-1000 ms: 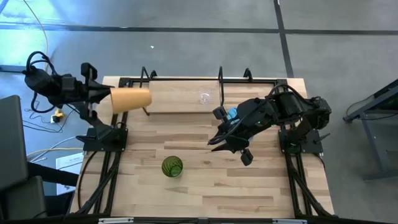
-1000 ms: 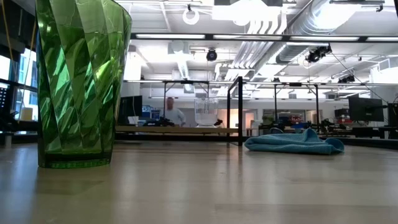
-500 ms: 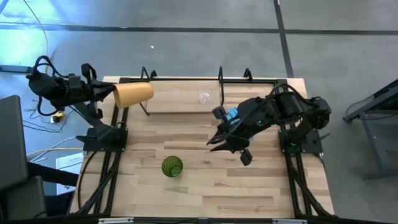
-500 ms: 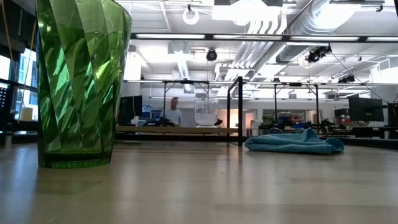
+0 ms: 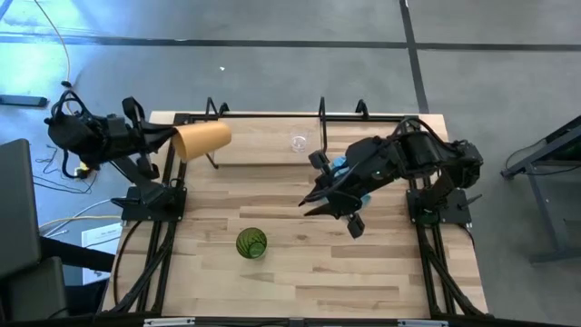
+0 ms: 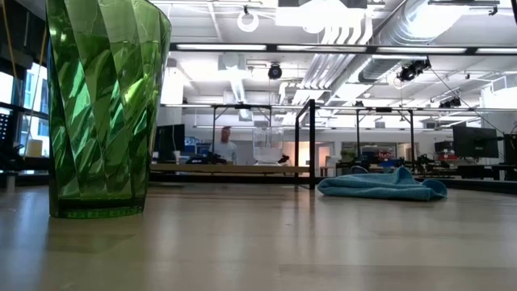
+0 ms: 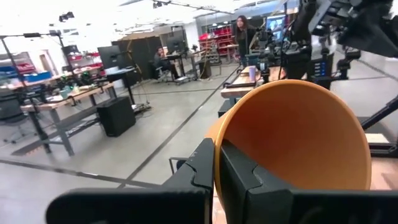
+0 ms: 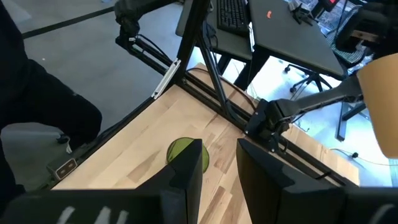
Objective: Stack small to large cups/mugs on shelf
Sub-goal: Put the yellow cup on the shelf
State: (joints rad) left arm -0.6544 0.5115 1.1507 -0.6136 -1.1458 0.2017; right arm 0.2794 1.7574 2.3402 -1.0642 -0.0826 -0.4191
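Observation:
My left gripper (image 5: 171, 142) is at the table's far left corner, shut on the orange-tan cup (image 5: 203, 140), which lies on its side in the air over the shelf's (image 5: 263, 151) left end. The small clear glass cup (image 5: 299, 143) stands by its base on the shelf board, also in the low view (image 6: 268, 145). The green cup (image 5: 251, 243) stands upright on the table's near middle and fills the left of the low view (image 6: 105, 105). My right gripper (image 5: 338, 205) hovers open above the table's middle right; its wrist view shows the green cup (image 8: 186, 152) far below. My left gripper holds the orange-tan cup by its wall at the rim (image 7: 217, 152), one finger (image 7: 258, 186) inside the mouth and the other (image 7: 202, 171) outside. The fingers come level from the table's left. The cup is lifted clear and lies sideways, its free end slanted toward the far right.
A light blue cloth (image 6: 380, 184) lies on the table's right half, mostly under my right arm in the high view (image 5: 338, 166). Black rod uprights (image 5: 321, 113) stand along the shelf. Bare wood lies around the green cup. People show in the room beyond.
My left gripper has turned and drawn a little to the right, still shut on the orange-tan cup. The cup's free end has swung toward the far right and it now lies slanted. My right gripper has shifted slightly toward the far edge.

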